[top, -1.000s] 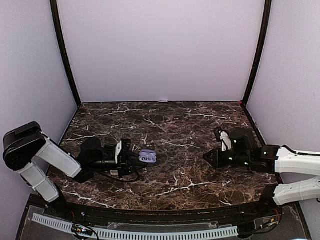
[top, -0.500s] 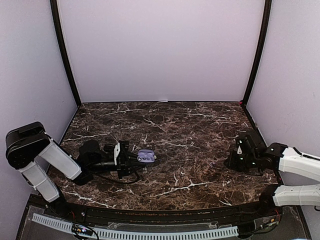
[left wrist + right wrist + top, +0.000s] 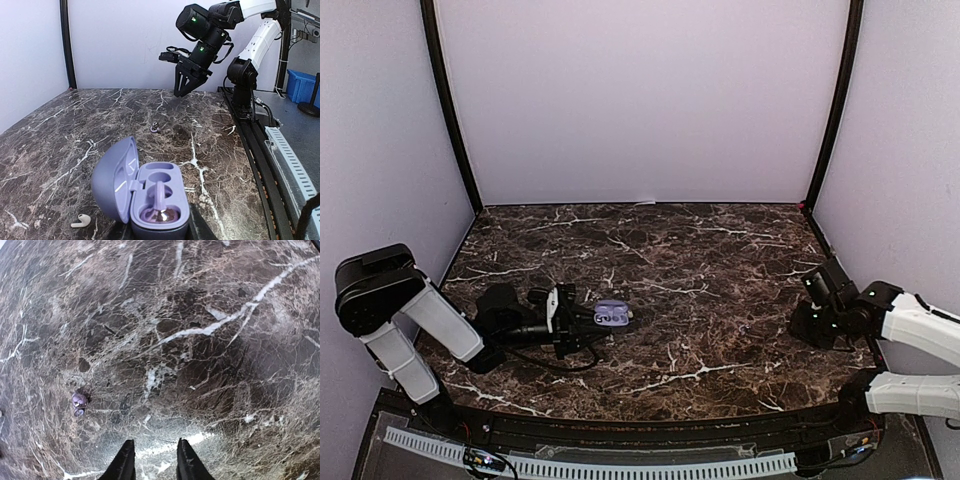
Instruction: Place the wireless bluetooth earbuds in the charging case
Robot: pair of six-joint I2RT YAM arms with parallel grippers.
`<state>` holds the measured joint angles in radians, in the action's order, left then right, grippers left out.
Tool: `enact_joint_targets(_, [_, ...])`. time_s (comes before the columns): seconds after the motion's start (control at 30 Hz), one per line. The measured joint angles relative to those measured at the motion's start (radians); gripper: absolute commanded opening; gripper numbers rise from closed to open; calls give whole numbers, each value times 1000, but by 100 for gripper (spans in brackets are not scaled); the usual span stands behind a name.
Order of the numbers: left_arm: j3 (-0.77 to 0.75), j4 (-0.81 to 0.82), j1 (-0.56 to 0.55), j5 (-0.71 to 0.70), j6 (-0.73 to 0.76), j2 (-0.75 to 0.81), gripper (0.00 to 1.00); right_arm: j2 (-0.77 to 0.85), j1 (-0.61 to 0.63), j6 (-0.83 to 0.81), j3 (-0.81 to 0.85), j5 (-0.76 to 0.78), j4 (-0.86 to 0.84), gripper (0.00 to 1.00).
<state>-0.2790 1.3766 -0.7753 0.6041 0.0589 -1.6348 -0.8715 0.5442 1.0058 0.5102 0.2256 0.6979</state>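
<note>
1. Two arms share the bench (image 3: 700,250). At the left, the left hand (image 3: 590,320) is pressed against the sides of the lilac charging case (image 3: 612,314), pinching it low over the marble with the lid swung open.
2. Only the left wrist view looks inside the case: a lilac earbud (image 3: 159,202) is seated in the near well, and the well behind it is unfilled.
3. That same view catches a white earbud (image 3: 80,220) lying on the bench just left of the lid.
4. Further right, a loose earbud (image 3: 155,128) lies on the marble between the two hands. The right wrist view shows it off to its left, well apart from the fingers.
5. At the right, the right hand (image 3: 183,86) hangs above the bench with its tips pointing down. The fingers are slightly spread and only marble shows in the gap.
6. Dark brown stone with white veins covers the bench. Pale lilac walls (image 3: 640,100) and black posts (image 3: 450,110) enclose it.
7. A second ago the right hand sat higher and nearer the middle. It has drawn back toward the right edge and come down, while the case has barely shifted.
</note>
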Motion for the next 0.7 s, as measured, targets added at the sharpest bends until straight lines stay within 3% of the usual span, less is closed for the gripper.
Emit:
enact_joint_targets(0.17, [0,6,-2,0,0,-2,13,-54,-13,1,-2,-19,-34,22])
enact_joint_targets(0.43, [0,6,-2,-1,1,-2,13,-216,-15,-105,-10,-198,-243,24])
enact_joint_targets(0.7, [0,6,-2,-2,7,-2,13,-392,-15,-202,52,-290,-344,34])
